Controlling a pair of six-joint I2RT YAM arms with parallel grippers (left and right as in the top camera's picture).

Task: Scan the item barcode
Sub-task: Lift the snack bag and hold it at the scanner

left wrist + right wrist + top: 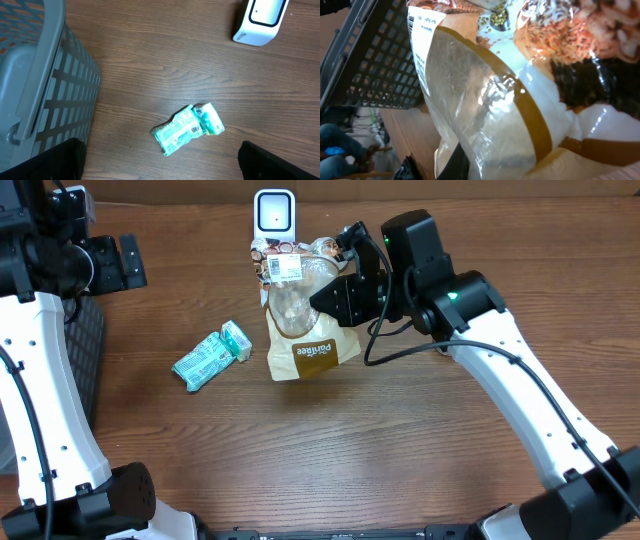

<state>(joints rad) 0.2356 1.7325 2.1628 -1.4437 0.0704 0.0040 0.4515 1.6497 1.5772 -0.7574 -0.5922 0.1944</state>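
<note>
At the far middle of the table (420,460), the right gripper (330,288) is closed tight on the right edge of the bag (300,330), pinching its film. The left gripper (160,147) stands wide open with nothing in it, well off to the left beside the basket (45,75). So the right arm is the nearer one, and we judge that the scan is its job.

From the pincer, the bag stretches away to its left. Its long axis runs from the scanner (273,212) toward the front of the table, and its top end sits just in front of the scanner. The barcode label (283,267) is at that top end, the part closest to the scanner. In the overhead view the label faces upward, and we cannot tell whether it squares with the scanner's window. We judge the coming move to be a tilt or turn of that top end toward the window.

The bag is clear, glossy plastic crossed by a brown band, with a brown printed patch low down, pale contents inside and crinkled printed wrapping at the top. It looks soft and likely to sag.

A green packet (212,356) lies apart on the wood to the left.
</note>
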